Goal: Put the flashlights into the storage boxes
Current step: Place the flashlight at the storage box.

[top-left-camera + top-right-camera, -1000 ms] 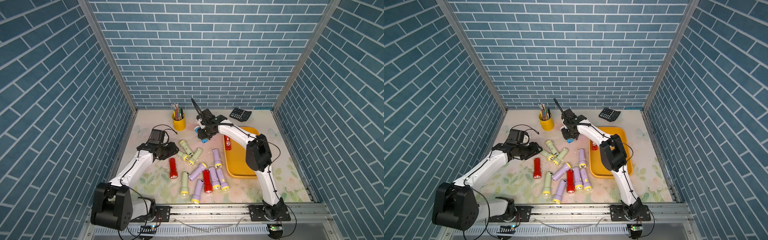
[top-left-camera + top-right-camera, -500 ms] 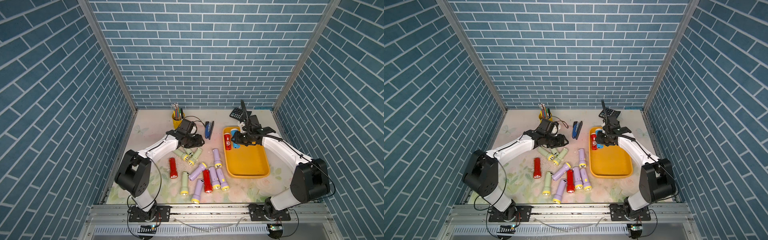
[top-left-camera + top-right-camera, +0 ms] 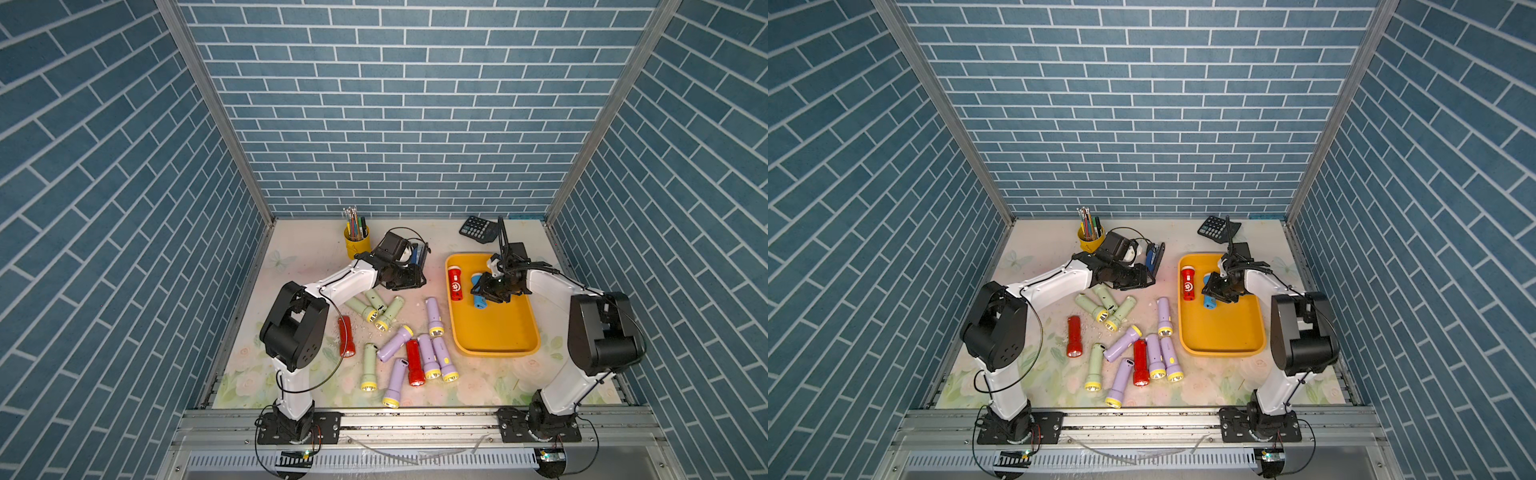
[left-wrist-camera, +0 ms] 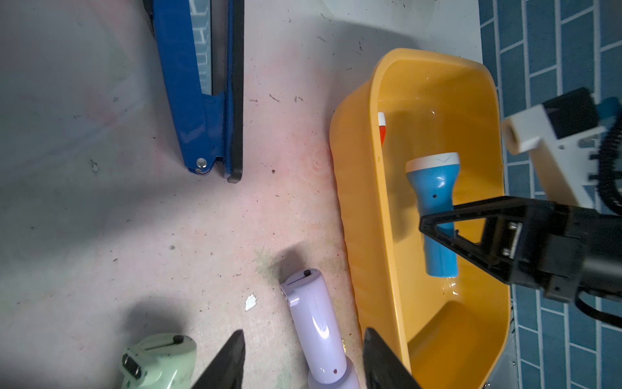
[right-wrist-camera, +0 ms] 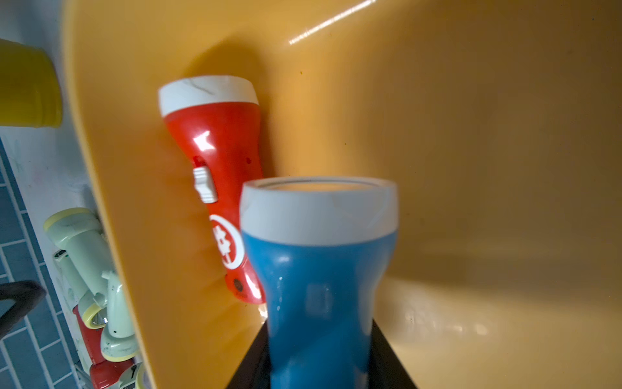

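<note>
Well, the right hand [image 3: 490, 291] grips the blue flashlight [image 3: 479, 302] in the tray [image 3: 494, 332]; let go crooked, it could bump the red flashlight [image 3: 455, 284]. Left hand [image 4: 303, 333] half open, empty.

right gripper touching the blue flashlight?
Touching. The right wrist view shows the right gripper closed on both sides of the blue flashlight.

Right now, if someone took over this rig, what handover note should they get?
Right tool: shut on the blue flashlight, low inside the orange-yellow tray, not yet released.
Left tool: open and empty, over the table between the blue stapler and the tray.
Done: one red flashlight lies in the tray.
Left: release the blue one, then move the eleven loose flashlights from the table into the tray.
</note>
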Robot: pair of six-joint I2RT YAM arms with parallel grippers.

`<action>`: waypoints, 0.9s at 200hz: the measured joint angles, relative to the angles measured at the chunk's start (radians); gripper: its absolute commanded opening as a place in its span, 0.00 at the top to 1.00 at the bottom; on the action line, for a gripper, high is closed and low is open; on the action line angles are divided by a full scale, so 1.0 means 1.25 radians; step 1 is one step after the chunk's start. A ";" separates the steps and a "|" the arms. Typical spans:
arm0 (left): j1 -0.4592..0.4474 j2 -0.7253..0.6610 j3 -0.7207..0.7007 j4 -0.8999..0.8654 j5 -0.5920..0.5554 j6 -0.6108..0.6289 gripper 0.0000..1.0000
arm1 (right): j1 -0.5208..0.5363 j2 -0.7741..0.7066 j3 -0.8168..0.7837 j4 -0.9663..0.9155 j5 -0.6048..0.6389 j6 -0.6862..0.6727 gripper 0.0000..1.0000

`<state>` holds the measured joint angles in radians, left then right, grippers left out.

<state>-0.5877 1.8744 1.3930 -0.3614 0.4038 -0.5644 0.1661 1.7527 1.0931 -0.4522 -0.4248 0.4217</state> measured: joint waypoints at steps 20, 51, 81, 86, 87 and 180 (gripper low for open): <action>0.000 0.003 0.006 -0.009 -0.006 0.000 0.43 | -0.009 0.047 0.029 0.009 -0.016 -0.001 0.69; 0.000 0.016 0.026 -0.019 -0.015 0.000 0.43 | -0.025 0.081 0.068 0.033 -0.041 -0.002 0.68; 0.000 0.018 0.027 -0.026 -0.017 0.000 0.43 | -0.029 0.110 0.088 0.059 -0.068 -0.002 0.67; 0.000 0.018 0.028 -0.027 -0.017 0.000 0.43 | -0.030 0.114 0.089 0.063 -0.073 -0.002 0.67; 0.000 0.018 0.028 -0.027 -0.017 0.000 0.43 | -0.030 0.116 0.089 0.063 -0.074 -0.002 0.67; 0.000 0.018 0.036 -0.036 -0.020 0.000 0.43 | -0.031 0.156 0.099 0.088 -0.134 -0.012 0.57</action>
<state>-0.5877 1.8969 1.4376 -0.4065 0.3786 -0.5644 0.1280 1.9476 1.2167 -0.3420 -0.5919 0.4065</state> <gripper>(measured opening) 0.572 0.411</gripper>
